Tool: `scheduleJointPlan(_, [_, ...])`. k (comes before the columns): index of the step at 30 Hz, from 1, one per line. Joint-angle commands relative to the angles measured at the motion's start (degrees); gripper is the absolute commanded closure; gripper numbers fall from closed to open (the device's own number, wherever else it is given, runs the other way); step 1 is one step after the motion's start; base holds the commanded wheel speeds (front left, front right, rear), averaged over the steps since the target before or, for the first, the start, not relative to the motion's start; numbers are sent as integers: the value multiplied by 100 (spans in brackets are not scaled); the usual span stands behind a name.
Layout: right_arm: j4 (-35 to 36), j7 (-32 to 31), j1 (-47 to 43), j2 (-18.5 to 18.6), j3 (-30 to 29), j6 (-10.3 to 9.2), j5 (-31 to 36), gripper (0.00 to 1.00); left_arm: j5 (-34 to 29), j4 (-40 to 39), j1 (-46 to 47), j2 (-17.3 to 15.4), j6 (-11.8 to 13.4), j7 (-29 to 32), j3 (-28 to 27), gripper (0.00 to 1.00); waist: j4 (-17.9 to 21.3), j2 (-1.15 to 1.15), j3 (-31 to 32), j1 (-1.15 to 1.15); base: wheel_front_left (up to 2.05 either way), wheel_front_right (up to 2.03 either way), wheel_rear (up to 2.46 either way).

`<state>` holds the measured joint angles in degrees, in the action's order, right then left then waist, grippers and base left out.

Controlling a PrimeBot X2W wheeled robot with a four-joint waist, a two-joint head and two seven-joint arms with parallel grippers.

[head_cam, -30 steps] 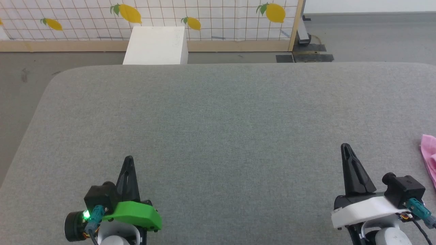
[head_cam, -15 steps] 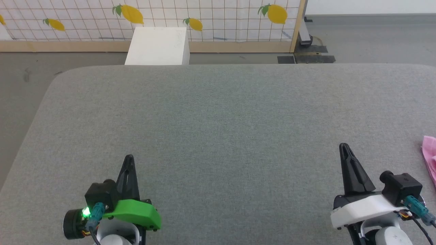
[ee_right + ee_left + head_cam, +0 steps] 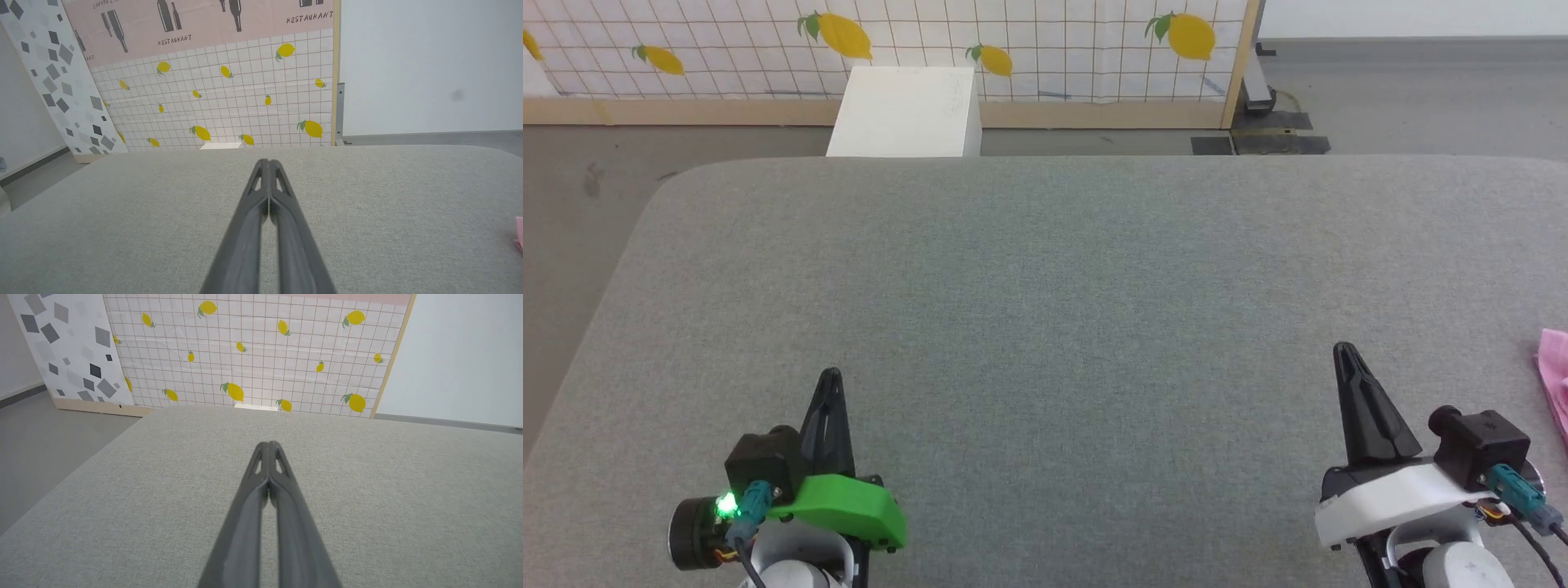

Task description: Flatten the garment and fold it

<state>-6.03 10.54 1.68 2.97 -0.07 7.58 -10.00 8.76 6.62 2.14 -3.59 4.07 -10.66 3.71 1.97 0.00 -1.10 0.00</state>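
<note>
My left claw [image 3: 832, 377] hangs over the near left of the grey worktop [image 3: 1045, 269], its two fingers pressed together and holding nothing. At the near right, my right claw [image 3: 1343, 353] is pressed together too, and just as empty. The pink garment [image 3: 1555, 371] lies on the worktop further right. It is near that claw but apart from it, and the right edge of the head view cuts it off, so I cannot tell how it is bunched.

I judge the task not yet begun: the step in hand is the reach for the cloth. Next I need to turn right, spread the right claw and pinch an edge, then draw the garment to the middle for flattening.

On the pink poster [image 3: 204, 28] above the lemon-patterned screen [image 3: 229, 114], I read "RESTAURANT" twice under bottle shapes. A third line near the top looks reversed.
</note>
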Motion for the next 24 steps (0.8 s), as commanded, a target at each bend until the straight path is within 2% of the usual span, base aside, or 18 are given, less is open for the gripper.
scheduleJointPlan(1, [53, -36, -50, -3, 2, -3, 73, 100, -67, -37, -64, 21, -39, 44, -29, 100, -3, 0, 2, 0, 0, 0, 0])
scheduleJointPlan(24, [197, -302, -81, -5, 3, -4, 315, 100, -278, -200, -103, 34, -135, 311, -118, 100, -54, 0, 30, 0, 0, 0, 0])
